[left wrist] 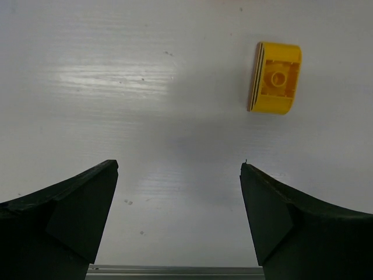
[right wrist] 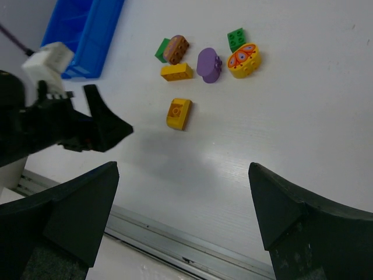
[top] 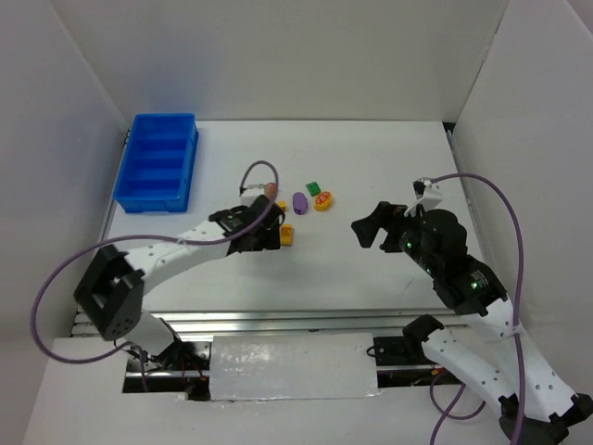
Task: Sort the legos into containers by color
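Wrist views: show left gripper (left wrist: 178, 166) spread wide and empty, right gripper (right wrist: 182, 169) likewise, yellow curved brick (left wrist: 275, 77) lying loose well right of the blue bin (top: 156, 162); looks light, hard, slick, so calls for pinching across its flat sides.

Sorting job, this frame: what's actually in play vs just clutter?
In play:
blue bin
yellow block
orange-yellow block
green block
second green block, partly under the brown piece
purple oval
yellow-and-red round piece

Just there:
purple cable
white sheet at the near edge
metal rail
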Controlling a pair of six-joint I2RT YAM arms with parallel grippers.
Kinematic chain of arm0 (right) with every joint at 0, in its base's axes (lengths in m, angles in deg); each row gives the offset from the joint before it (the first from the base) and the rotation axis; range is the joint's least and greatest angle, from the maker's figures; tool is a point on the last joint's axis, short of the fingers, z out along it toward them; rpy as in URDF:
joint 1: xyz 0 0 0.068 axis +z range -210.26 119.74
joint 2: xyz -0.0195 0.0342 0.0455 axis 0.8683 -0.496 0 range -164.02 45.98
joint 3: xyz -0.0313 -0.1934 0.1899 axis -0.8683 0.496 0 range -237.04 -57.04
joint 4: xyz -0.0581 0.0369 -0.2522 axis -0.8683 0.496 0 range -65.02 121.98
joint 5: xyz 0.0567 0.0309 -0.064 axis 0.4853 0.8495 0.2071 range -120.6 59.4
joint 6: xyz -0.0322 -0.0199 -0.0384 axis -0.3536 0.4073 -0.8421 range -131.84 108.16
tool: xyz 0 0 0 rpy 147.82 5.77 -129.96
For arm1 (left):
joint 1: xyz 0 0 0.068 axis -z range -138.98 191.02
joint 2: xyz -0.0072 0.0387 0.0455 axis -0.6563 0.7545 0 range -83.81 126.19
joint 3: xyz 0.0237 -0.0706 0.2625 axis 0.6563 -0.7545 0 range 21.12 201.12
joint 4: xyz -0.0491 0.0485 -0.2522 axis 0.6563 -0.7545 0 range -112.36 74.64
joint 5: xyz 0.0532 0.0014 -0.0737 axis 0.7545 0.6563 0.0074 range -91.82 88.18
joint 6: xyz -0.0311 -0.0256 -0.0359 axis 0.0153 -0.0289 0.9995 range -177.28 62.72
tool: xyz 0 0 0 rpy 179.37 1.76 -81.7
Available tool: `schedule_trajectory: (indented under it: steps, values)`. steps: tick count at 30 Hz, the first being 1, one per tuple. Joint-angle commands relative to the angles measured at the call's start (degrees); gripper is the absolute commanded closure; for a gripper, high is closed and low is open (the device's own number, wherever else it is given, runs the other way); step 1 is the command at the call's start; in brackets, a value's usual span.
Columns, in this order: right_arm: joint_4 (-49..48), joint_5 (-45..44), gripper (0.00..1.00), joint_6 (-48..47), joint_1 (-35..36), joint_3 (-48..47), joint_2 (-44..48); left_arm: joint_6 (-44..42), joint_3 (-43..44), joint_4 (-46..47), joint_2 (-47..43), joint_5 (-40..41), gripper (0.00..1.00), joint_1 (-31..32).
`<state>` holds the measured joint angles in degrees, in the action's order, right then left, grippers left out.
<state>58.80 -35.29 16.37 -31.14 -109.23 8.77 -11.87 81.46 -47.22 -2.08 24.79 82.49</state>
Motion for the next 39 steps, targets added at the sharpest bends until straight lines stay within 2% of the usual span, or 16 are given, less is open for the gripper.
schedule_trajectory:
  steps: [1,5,10,17,19,24,35,39]
  values:
    - [-1.83,1.96,0.0,-0.87,0.32,1.55,1.09,2.58,5.3,2.33,8.49,3.71,0.02,3.87]
    - [-1.48,1.88,0.0,-1.31,0.41,2.0,0.56,1.97,11.29,2.06,15.55,3.72,0.05,5.9]
    - [-1.83,2.75,0.0,-1.84,0.41,2.35,0.74,1.44,11.73,5.05,18.45,1.16,0.08,6.08]
    - [-3.06,4.42,0.0,-2.28,0.49,2.88,0.03,0.12,14.19,5.93,23.73,3.09,0.13,5.9]
    - [-2.97,5.92,0.0,-2.37,0.49,2.88,-0.05,-0.41,15.16,5.67,25.66,3.53,0.18,5.73]
    - [-3.15,6.27,0.0,-2.37,0.49,3.32,0.56,-1.99,16.22,6.8,26.72,3.89,0.23,4.23]
    - [-3.06,6.62,0.0,-2.37,0.49,3.23,-0.14,-4.54,17.71,8.92,29.62,-0.24,0.23,1.68]
    - [-3.24,7.06,0.0,-2.37,0.5,3.32,-0.58,-4.89,17.88,9.88,30.59,-1.39,0.32,1.68]
